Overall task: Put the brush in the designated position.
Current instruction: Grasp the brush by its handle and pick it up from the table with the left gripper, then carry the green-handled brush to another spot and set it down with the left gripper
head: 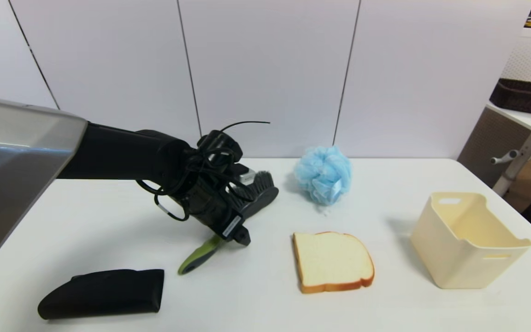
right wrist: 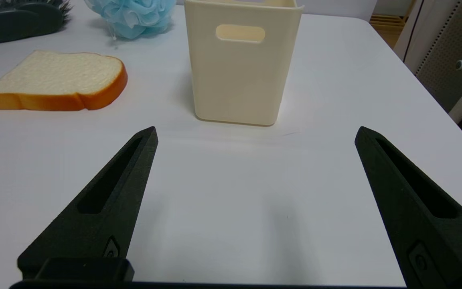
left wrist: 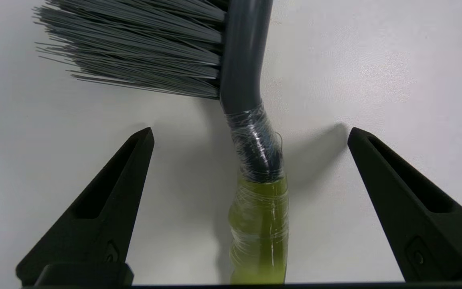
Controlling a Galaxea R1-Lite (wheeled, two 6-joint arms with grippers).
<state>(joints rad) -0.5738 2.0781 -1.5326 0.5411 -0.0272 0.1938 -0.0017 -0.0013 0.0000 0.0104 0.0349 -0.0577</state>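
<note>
The brush (head: 260, 192) lies on the white tabletop left of centre, its dark bristled head toward the back wall and its green-and-grey handle (head: 198, 259) toward me. My left gripper (head: 235, 210) hangs over its middle and hides the neck in the head view. In the left wrist view the left gripper (left wrist: 251, 130) is open, one finger on each side of the brush's taped neck (left wrist: 257, 148), neither touching it. No mark on the table shows the designated position. My right gripper (right wrist: 256, 129) is open and empty above bare table in front of the bin.
A bread slice (head: 332, 260) lies right of the brush, with a blue mesh pouf (head: 323, 174) behind it. A cream plastic bin (head: 468, 240) stands at the right, and a black pouch (head: 104, 293) lies at the front left.
</note>
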